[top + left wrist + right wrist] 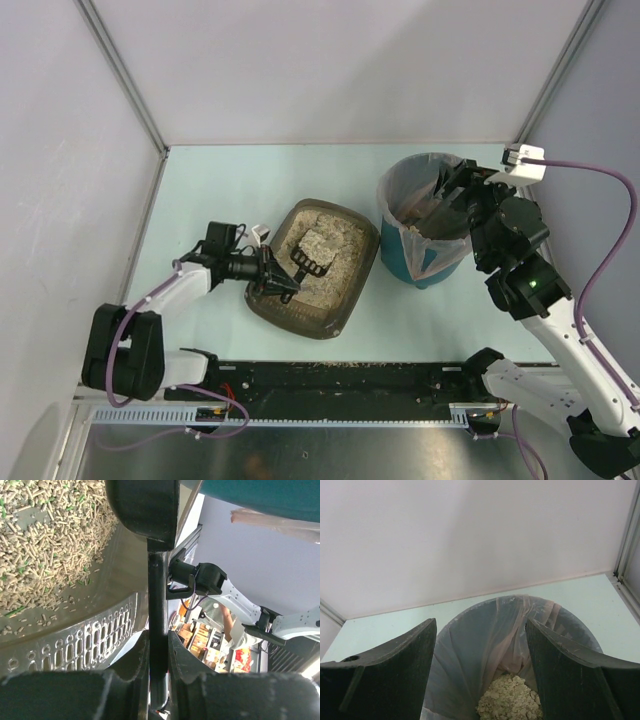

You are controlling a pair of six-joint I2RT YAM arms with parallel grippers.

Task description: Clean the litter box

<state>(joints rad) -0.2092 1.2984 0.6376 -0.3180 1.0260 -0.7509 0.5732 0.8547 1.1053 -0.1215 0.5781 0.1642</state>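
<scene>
The pale green desk (220, 190) carries everything. The litter box (308, 326) lies near its middle, a little toward the near edge and set at an angle, with its far corner close to the teal bin (420, 268), which stands toward the desk's right edge.

I judge the box to be stiff plastic made heavy by its grainy fill. It would likely slide on this smooth top if pushed, and would spill if tipped. The wide rim is the sensible place to hold it, on a long side and kept level.

The bin's clear liner already holds a heap of litter (510, 700).

My left pincer (280, 283) is clamped tight on the handle of the black slotted scoop (311, 265), whose head is over the litter. The scoop looks light and rigid.

My right pincer (480, 670) stands wide over the bin's mouth, gripping nothing.
</scene>
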